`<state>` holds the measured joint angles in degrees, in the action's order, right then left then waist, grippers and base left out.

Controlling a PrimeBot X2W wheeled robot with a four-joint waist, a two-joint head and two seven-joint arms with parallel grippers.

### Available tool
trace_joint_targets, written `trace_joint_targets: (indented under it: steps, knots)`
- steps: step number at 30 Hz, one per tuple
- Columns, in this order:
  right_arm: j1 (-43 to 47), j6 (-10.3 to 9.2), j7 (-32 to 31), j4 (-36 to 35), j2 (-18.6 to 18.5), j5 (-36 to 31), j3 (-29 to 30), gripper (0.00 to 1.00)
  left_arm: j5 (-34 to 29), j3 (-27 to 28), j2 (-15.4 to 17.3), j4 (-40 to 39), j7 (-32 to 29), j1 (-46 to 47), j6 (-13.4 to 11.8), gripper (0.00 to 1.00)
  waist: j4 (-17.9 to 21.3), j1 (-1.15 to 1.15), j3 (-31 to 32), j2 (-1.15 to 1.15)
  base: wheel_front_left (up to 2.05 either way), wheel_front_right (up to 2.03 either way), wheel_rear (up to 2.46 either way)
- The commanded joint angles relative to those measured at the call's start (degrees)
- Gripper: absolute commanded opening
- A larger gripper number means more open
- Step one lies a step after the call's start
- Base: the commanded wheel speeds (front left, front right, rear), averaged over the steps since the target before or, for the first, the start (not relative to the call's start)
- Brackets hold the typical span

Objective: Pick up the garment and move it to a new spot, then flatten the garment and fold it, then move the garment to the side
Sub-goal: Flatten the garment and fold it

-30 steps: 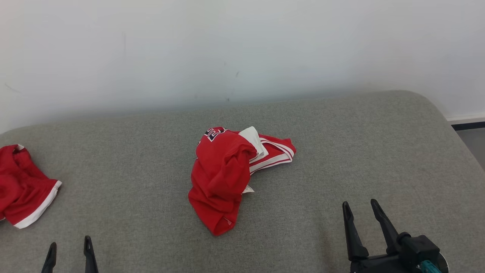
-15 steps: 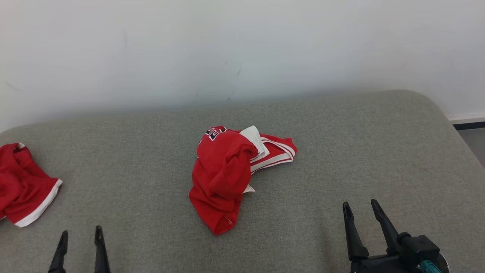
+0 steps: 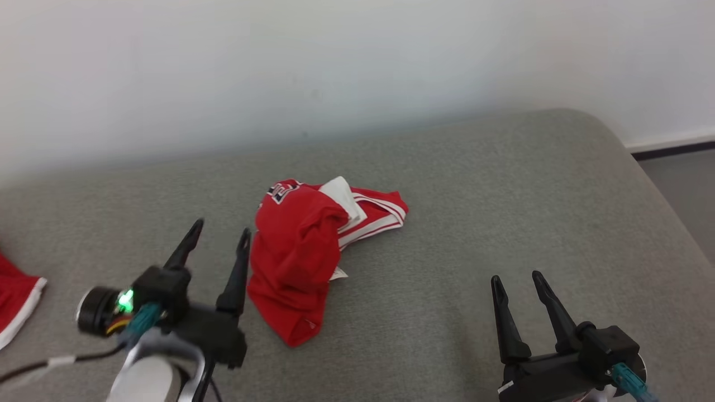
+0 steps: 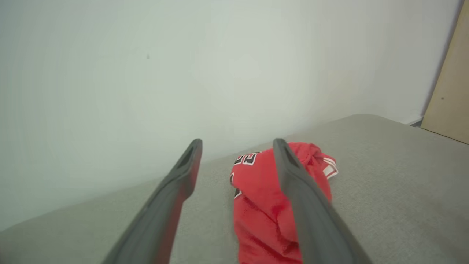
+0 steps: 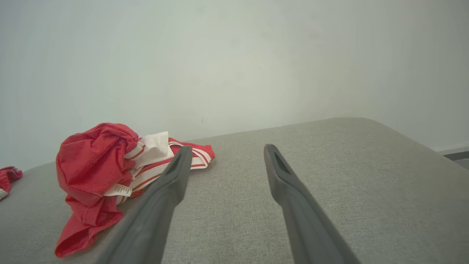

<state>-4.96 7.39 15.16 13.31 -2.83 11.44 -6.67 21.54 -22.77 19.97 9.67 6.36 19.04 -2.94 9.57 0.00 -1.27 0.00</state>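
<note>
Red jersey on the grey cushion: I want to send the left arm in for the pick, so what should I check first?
1. Left gripper open, nothing between its jaws: ok.
2. Right gripper open and empty: ok.
3. Red jersey lying wholly on the grey cushion, away from its edges: ok.
4. Jersey flat enough to fold: not ok, it is crumpled in a heap.
5. Second red garment lying apart from the jersey: ok.
6. Gap between the left gripper's nearer finger and the jersey: cannot tell.
</note>
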Motion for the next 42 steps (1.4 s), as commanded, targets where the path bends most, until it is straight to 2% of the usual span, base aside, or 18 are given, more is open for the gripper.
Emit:
trace_joint_targets:
  steps: [1, 12, 21, 22, 23, 24, 31, 35, 42]
  knots:
    - [-0.86, 0.20, 0.10, -0.25, -0.09, 0.82, -0.12, 1.00, -0.62, -1.28, -0.98, 1.92, -0.60, 3.28, 1.20, 1.00, 3.49, 0.00, -2.66, 0.00, 0.00, 0.00, 0.00]
    - [-2.08, 0.20, 0.10, -0.32, -0.09, 1.87, -0.58, 1.00, -3.35, -7.25, -4.49, 16.16, -2.02, 16.96, 6.83, 1.00, 8.22, 0.00, -5.51, 0.00, 0.00, 0.00, 0.00]
    - [-1.96, 0.20, 0.10, 0.00, -0.10, 2.05, -0.78, 1.00, -2.50, -8.85, -6.26, 32.56, -0.59, 21.81, 8.53, 1.00, 9.39, 0.00, -5.47, 0.00, 0.00, 0.00, 0.00]
    - [-1.93, 0.20, 0.10, 0.04, -0.09, 1.99, -0.65, 1.00, -2.29, -8.71, -6.45, 33.94, -0.02, 22.09, 8.54, 0.55, 9.33, 0.00, -5.39, 0.00, 0.00, 0.00, 0.00]
    - [-1.89, 0.20, 0.10, 0.05, -0.08, 1.91, -0.51, 1.00, -2.17, -8.52, -6.73, 34.99, 0.83, 22.47, 8.56, 0.20, 9.21, 0.00, -5.28, 0.00, 0.00, 0.00, 0.00]
    - [-1.82, 0.20, 0.10, 0.03, -0.08, 1.78, -0.36, 1.00, -1.89, -8.41, -7.12, 36.12, 1.31, 22.64, 8.67, 0.00, 8.99, 0.00, -5.16, 0.00, 0.00, 0.00, 0.00]
    - [-1.07, 0.20, 0.10, 0.05, -0.09, 1.63, -0.34, 1.00, -2.61, -10.06, -10.11, 37.09, 5.68, 25.34, 9.17, 0.00, 6.05, 0.00, -4.10, 0.00, 0.00, 0.00, 0.00]
    - [-0.59, 0.20, 0.10, 0.11, -0.09, 1.71, -0.01, 1.00, -2.75, -12.26, -12.33, 33.01, 6.63, 25.50, 9.54, 0.00, 3.90, 0.00, -3.31, 0.00, 0.00, 0.00, 0.00]
    - [-0.02, 0.20, 0.10, -0.01, -0.09, 1.35, 0.73, 1.00, -1.64, -20.50, -14.98, 21.92, 4.10, 17.54, 10.24, 0.00, 0.60, 0.00, -3.14, 0.00, 0.00, 0.00, 0.00]
